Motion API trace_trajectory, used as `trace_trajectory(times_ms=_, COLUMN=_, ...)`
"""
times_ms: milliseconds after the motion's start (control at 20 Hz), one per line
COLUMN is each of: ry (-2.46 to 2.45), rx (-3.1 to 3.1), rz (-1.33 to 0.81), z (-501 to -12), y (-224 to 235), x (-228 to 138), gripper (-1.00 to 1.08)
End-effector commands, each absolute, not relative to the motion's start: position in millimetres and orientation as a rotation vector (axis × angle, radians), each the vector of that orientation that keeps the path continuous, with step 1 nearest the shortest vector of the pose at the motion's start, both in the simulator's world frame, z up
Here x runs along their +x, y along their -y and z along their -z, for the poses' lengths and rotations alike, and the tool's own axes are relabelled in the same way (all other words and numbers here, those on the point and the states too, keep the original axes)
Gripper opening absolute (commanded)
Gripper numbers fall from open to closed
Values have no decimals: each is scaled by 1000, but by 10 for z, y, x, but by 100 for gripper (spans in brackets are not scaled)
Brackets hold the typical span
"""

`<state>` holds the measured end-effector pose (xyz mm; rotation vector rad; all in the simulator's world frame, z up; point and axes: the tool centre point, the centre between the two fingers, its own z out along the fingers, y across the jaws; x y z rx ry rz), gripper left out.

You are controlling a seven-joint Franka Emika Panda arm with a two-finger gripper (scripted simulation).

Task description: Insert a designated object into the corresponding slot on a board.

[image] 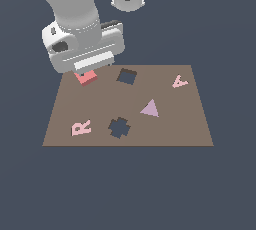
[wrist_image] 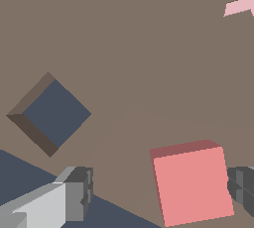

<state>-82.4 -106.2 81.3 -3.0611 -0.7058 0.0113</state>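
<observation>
The red block (wrist_image: 192, 185) is seen between the spread, unclenched fingers of the hand (image: 93, 67), one finger (wrist_image: 241, 185) just beside it, contact uncertain. In the exterior view it is partly hidden, lying skewed at the board's (image: 165, 129) far-left corner, left of the square slot (image: 127, 76).

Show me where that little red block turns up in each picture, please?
Exterior view: the red block peeks out under the tool at the board's far corner on the exterior view's left.
Wrist view: the red block fills the foreground, between the two fingers.
Shared landmark: the dark square slot, empty, beside the block in both.
</observation>
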Motion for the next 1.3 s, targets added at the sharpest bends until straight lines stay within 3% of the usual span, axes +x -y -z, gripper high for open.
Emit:
trace_trajectory(times_ms=0, ry=775, rx=-3044, rz=-7, z=-737, y=1169, x=-860, gripper=100)
trace_trajectory(times_ms=600, ry=962, rx=-2991, rz=0, z=-513, y=1495, x=-915, gripper=100)
trace_trajectory(times_ms=1250, ry=974, rx=-2987, rz=0, z=-484, y=1519, x=-909, gripper=100)
